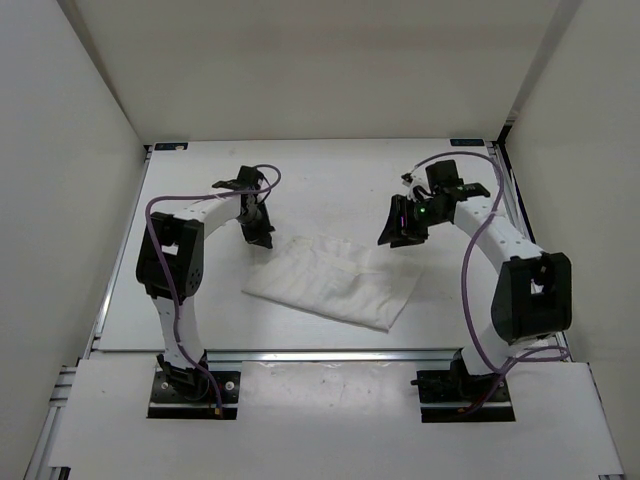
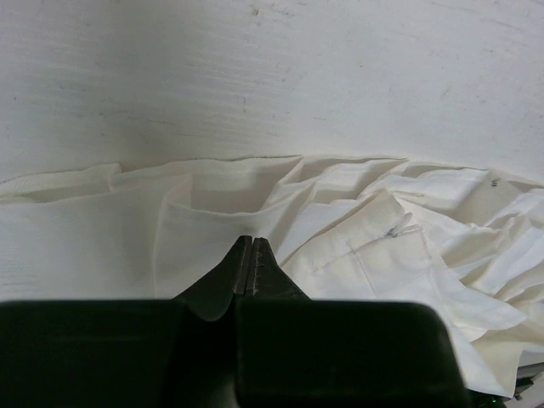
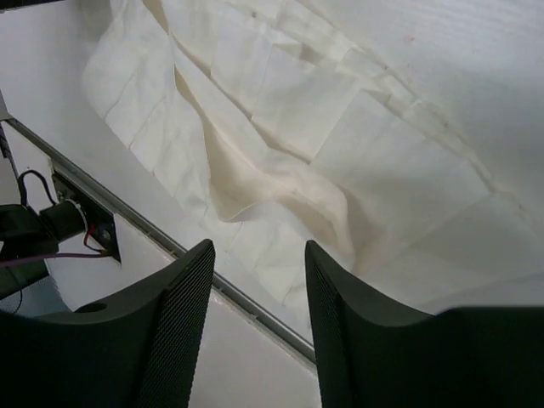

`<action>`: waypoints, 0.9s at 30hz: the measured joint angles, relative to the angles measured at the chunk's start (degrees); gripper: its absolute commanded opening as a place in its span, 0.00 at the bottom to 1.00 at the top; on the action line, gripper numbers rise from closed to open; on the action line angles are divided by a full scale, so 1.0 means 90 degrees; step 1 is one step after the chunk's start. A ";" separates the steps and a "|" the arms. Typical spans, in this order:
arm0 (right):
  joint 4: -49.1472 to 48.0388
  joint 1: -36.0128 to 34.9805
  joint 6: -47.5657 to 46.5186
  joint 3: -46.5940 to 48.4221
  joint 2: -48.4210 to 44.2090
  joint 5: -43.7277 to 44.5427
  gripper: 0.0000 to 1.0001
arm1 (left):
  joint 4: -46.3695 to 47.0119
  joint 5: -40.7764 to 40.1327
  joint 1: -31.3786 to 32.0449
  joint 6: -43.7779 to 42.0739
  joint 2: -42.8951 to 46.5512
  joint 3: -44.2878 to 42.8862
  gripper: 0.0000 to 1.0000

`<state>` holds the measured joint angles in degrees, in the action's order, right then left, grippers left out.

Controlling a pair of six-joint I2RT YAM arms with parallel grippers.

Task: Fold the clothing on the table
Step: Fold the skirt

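The clothing point(image 1: 335, 280) lies folded and creased on the white table point(image 1: 330, 185), slanting from centre left to lower right. Over its far left corner hangs my left gripper point(image 1: 263, 238), jaws pressed together with nothing between them; its wrist view shows the closed tips point(image 2: 252, 242) over rumpled clothing point(image 2: 365, 246). Above the cloth's far right corner is my right gripper point(image 1: 400, 238), open. Its two fingers point(image 3: 259, 255) stand apart and empty in the wrist view, above the clothing point(image 3: 289, 144).
An aluminium rail point(image 1: 330, 353) runs along the table's near edge, also visible as the rail point(image 3: 170, 246) in the right wrist view. White walls enclose the table on three sides. Purple cables loop off both arms.
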<state>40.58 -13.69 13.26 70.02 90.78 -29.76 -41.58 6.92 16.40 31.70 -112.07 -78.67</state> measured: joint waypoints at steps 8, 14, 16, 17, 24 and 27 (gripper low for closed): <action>-0.0187 0.0121 -0.0593 0.0180 0.1239 -0.0527 0.52 | -0.0097 0.0005 -0.0029 -0.0039 -0.0024 -0.0226 0.00; -0.0192 0.0206 -0.0838 0.0032 0.1353 -0.0568 0.42 | -0.0104 0.0019 -0.0056 -0.0036 -0.0027 -0.0226 0.00; -0.0185 0.0282 -0.0882 -0.0010 0.1355 -0.0556 0.42 | -0.0095 0.0019 -0.0056 -0.0027 -0.0024 -0.0221 0.00; -0.0185 0.0313 -0.0889 -0.0039 0.1355 -0.0546 0.42 | -0.0087 0.0019 -0.0056 -0.0019 -0.0024 -0.0211 0.00; -0.0228 0.0406 -0.0894 -0.0874 0.1290 -0.0539 0.43 | 0.0000 0.0051 -0.0070 0.0073 -0.0024 0.0070 0.00; -0.0236 0.0408 -0.0862 -0.1234 0.1202 -0.0624 0.40 | 0.0005 0.0058 -0.0092 0.0090 -0.0024 0.0141 0.00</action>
<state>38.46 -10.02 5.50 58.92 101.60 -35.38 -41.54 7.44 15.57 32.51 -112.29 -77.41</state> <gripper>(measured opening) 0.416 0.038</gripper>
